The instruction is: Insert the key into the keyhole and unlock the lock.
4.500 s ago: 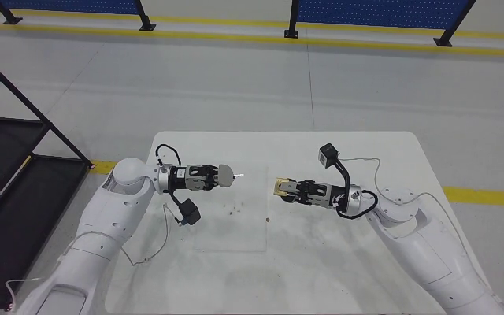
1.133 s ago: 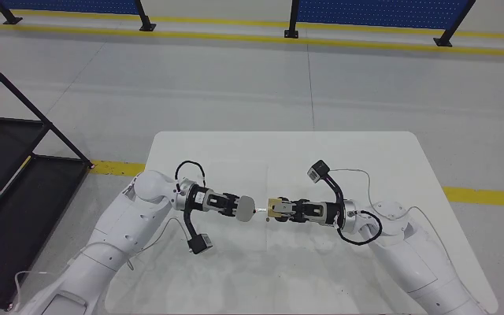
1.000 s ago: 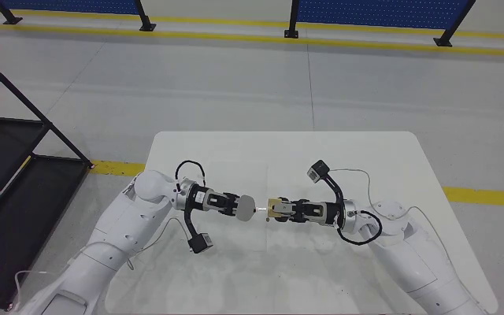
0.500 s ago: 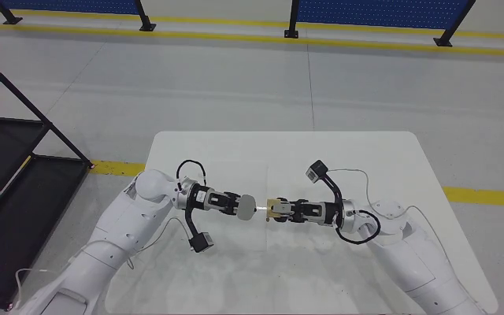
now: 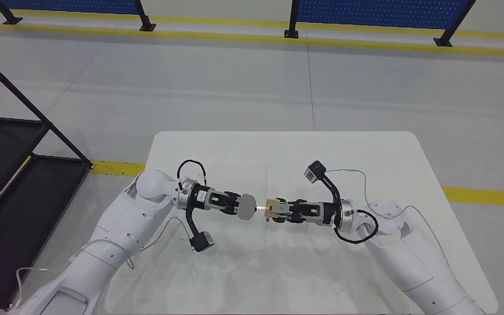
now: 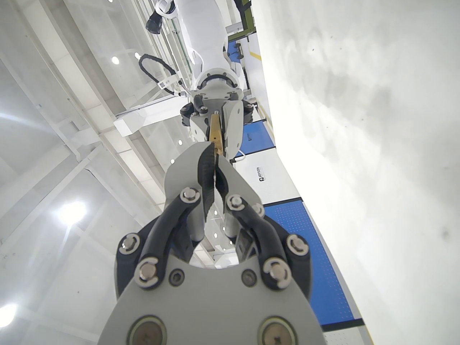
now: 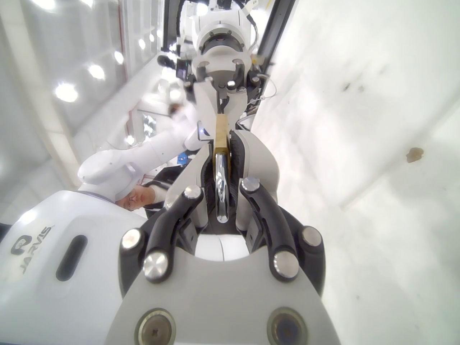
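Note:
Above the middle of the white table (image 5: 354, 157), my two grippers face each other tip to tip. My left gripper (image 5: 250, 206) (image 6: 215, 161) is shut on a thin silver key (image 5: 259, 209), whose shaft points at the lock. The key's head is hidden between the dark pads (image 6: 206, 170). My right gripper (image 5: 278, 209) (image 7: 222, 145) is shut on a small brass padlock (image 5: 271, 209) (image 7: 220, 134), with its silver shackle (image 7: 221, 188) lying back between the fingers. The key tip meets the brass lock (image 6: 215, 134) at its facing end; how deep it sits cannot be told.
A thin translucent mat (image 5: 228, 236) lies on the table under the grippers, with a few dark specks (image 7: 346, 87) on the surface. A black metal rack (image 5: 24, 157) stands on the floor left of the table.
Since 4.5 s ago both arms came together from well apart, bringing key and lock end to end. Over the last second the right gripper and lock crept slightly toward the left gripper.

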Controlling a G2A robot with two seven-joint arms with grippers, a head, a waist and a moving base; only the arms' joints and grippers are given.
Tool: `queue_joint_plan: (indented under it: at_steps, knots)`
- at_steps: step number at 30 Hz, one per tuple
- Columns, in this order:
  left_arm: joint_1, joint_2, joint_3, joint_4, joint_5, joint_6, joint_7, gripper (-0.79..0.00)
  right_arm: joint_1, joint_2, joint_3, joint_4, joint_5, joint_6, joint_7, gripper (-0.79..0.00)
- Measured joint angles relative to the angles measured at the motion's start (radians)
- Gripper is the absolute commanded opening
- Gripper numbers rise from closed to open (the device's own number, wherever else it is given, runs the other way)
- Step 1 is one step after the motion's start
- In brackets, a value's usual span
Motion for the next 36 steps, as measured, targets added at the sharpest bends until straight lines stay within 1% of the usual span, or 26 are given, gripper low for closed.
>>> queue_joint_plan:
  at_steps: [23,24,25,32,36]
  knots:
    - [-0.017,-0.002,0.028,0.015,-0.006,0.010,-0.006,-0.785,0.005,-0.014,-0.008,0.001,-0.009,0.013,0.013,-0.785]
    - [-0.018,-0.002,0.029,0.016,-0.007,0.011,-0.006,-0.520,0.005,-0.015,-0.008,0.001,-0.010,0.014,0.012,-0.785]
    - [-0.019,-0.002,0.029,0.017,-0.007,0.011,-0.007,0.000,0.005,-0.015,-0.007,0.002,-0.010,0.014,0.012,-0.785]
    - [-0.019,0.000,0.024,0.013,-0.019,0.008,-0.010,0.000,0.004,-0.018,0.000,0.005,-0.009,0.018,0.006,-0.785]
    - [-0.009,0.005,0.002,0.003,-0.032,0.008,-0.022,0.000,0.000,-0.019,0.011,0.009,-0.008,0.014,-0.007,-0.785]
